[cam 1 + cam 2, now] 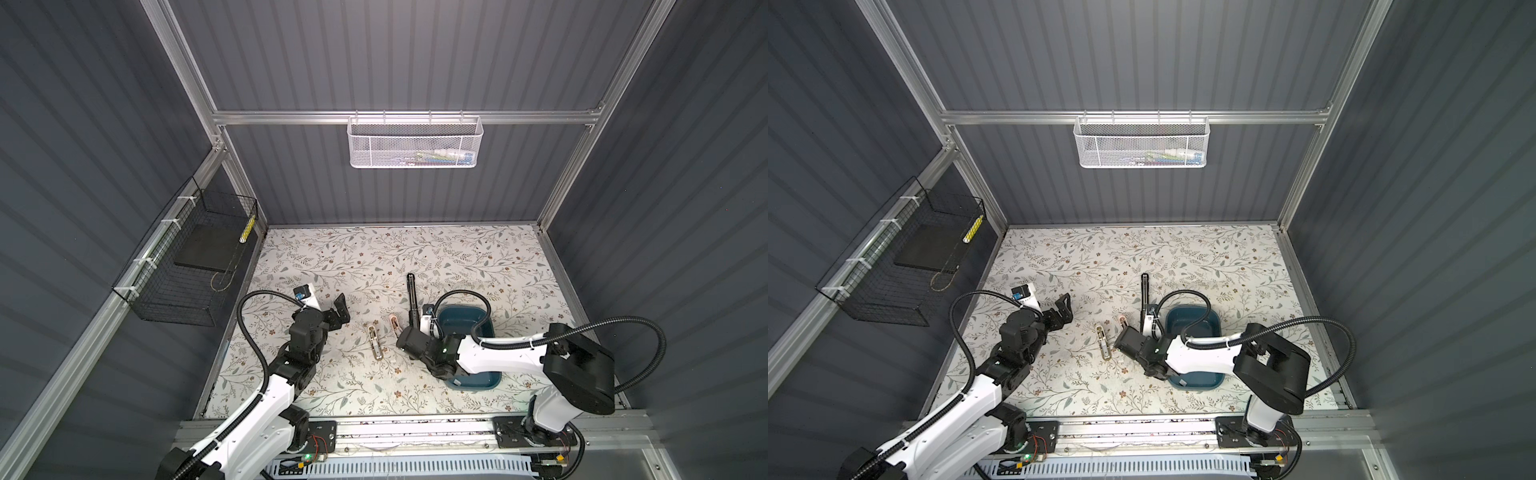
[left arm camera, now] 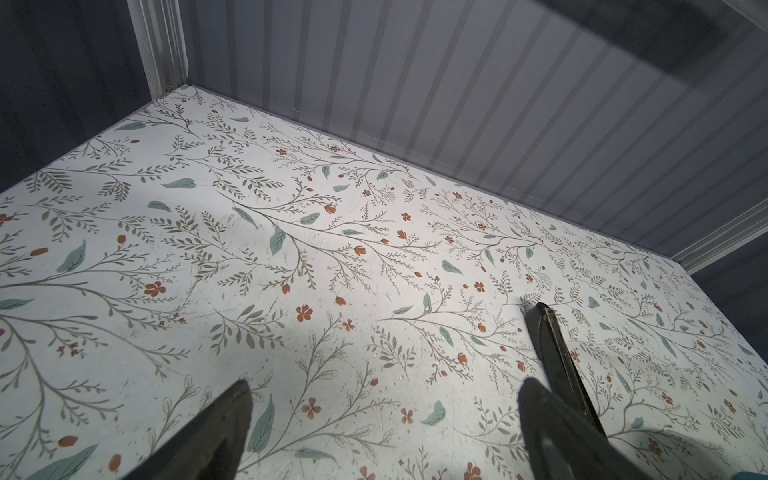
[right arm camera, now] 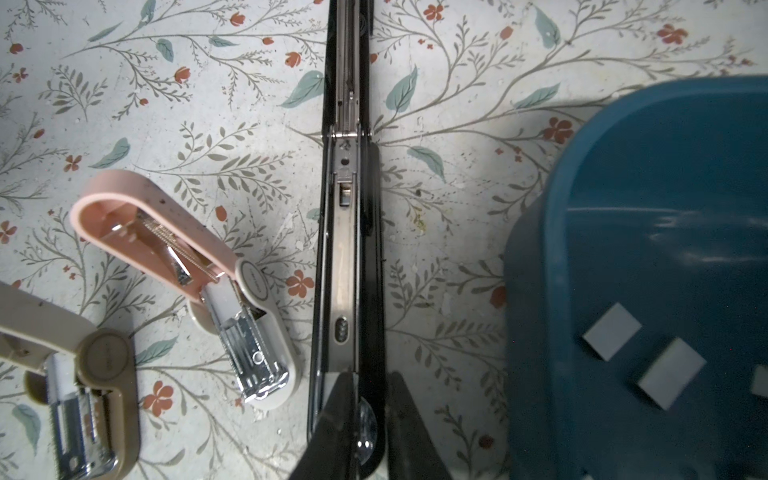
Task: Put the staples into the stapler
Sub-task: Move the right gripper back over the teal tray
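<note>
Staples lie as small flat grey pieces on the floor of the blue tray, on the right side of the counter. You can see three of them in the right wrist view, and they do not touch each other.

Now look from the left. Your left hand is over the left part of the counter. Its fingers are spread wide apart and there is nothing between them. In the left wrist view the flowery counter shows under it.

Next, near the middle, comes a small tan stapler. It is flipped open, so its shiny metal part shows. Just beside it on the right is a small pink stapler. It is open too, with its top folded back. The two are near but do not touch.

Then comes a long black stapler. It is opened out flat in one straight line that points to the back wall. It lies between the pink stapler and the blue tray.

Your right hand is at the near end of the black stapler. Its fingers are pulled close together, one on each side of the stapler's edge, pinching it.

Last is the blue tray, just right of the black stapler. In both top views your right arm covers part of it.
</note>
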`<action>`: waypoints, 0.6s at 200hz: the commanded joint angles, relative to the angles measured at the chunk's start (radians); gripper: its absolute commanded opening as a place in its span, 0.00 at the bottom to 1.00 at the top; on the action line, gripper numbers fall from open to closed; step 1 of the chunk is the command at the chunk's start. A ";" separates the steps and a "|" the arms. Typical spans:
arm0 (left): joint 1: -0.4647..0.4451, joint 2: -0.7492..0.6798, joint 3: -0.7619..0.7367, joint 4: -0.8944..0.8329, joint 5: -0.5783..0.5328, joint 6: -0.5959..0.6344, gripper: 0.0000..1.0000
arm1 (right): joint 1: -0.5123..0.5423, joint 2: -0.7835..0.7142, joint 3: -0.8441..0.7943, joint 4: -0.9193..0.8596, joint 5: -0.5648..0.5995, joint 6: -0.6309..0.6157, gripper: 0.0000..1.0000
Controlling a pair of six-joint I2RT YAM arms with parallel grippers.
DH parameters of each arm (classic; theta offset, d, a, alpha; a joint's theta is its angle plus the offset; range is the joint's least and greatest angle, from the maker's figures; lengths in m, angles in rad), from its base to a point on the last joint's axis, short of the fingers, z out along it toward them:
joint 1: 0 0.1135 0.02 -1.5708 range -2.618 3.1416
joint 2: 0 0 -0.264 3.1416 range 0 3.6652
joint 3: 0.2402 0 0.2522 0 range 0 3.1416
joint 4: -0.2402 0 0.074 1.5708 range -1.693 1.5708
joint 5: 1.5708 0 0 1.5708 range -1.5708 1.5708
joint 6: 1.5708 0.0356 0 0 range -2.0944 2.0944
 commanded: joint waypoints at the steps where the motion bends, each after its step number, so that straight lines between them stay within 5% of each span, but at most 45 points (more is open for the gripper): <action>1: 0.005 -0.006 0.037 -0.001 -0.010 -0.004 1.00 | 0.000 -0.026 -0.025 -0.057 0.004 0.030 0.18; 120: 0.005 0.010 0.037 0.004 -0.008 -0.004 1.00 | 0.007 -0.064 -0.023 -0.084 -0.011 0.011 0.19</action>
